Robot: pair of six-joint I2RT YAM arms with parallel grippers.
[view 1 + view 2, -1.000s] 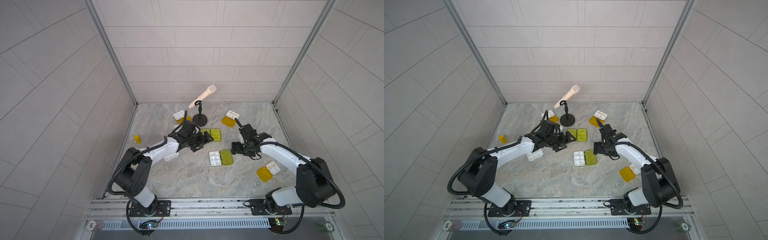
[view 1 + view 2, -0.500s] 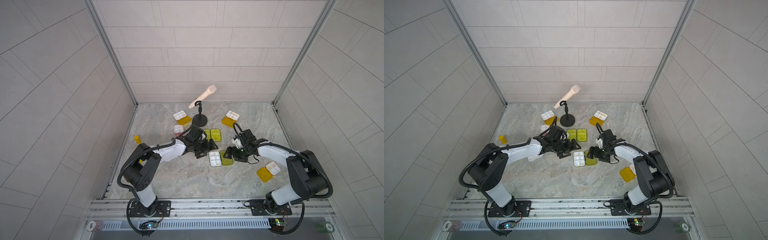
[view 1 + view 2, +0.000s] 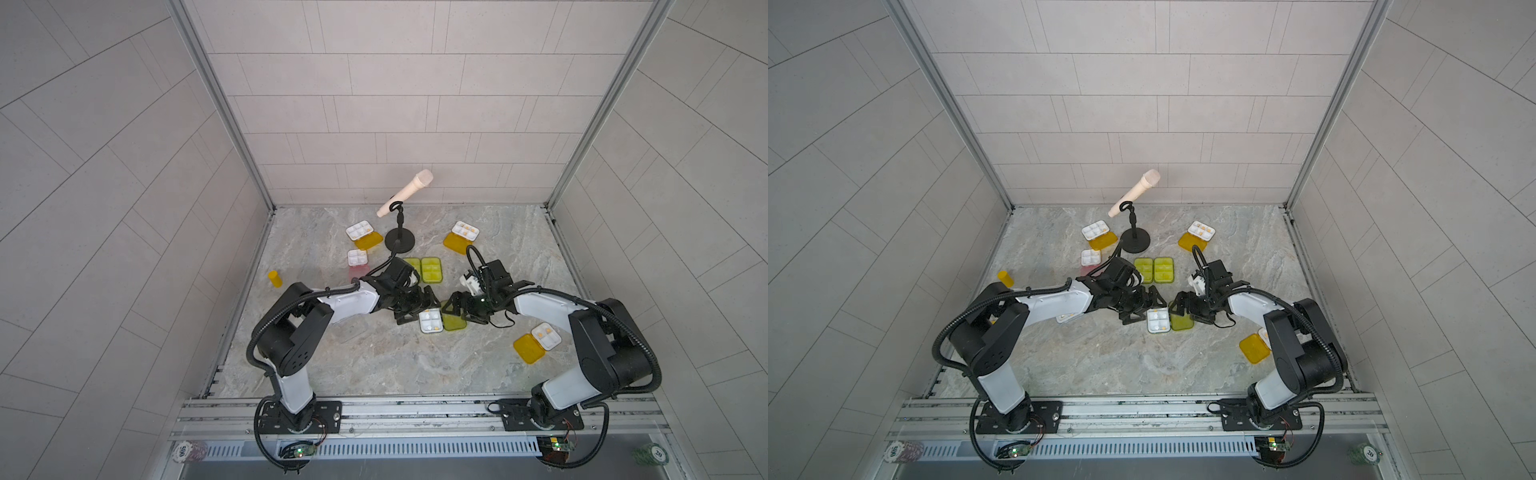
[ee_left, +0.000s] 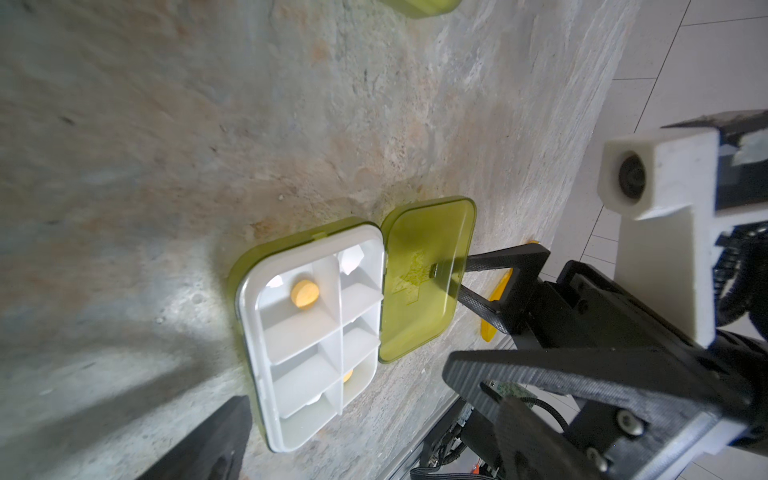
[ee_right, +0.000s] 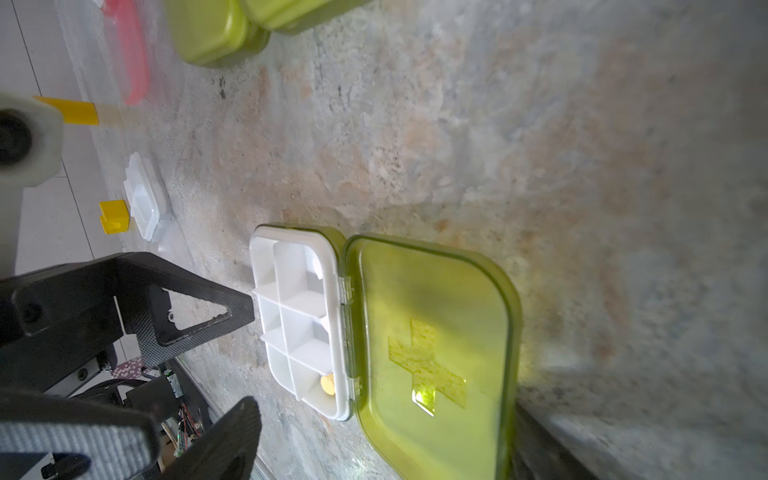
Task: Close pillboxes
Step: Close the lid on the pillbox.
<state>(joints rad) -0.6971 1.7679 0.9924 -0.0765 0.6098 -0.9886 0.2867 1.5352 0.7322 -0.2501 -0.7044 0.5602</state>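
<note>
Right tool (image 3: 456, 311) seemingly touches lid (image 4: 419, 328) of open green pillbox (image 4: 311, 332).

The left arm (image 3: 349, 303) and right arm (image 3: 544, 301) had white link shells between bulky black joints, with corrugated black cables (image 3: 291, 306) running alongside. The fingers (image 5: 232, 311) were black carbon-weave triangular frames, screwed on, and a white camera housing (image 4: 660, 178) capped each wrist.

A cream microphone (image 3: 405, 194) tilts on its black stand (image 3: 400, 240); a yellow bottle (image 3: 274, 279) stands well apart.

tray (image 4: 307, 336) white | lid (image 4: 419, 249) lime green, cross | box (image 5: 134, 62) green
</note>
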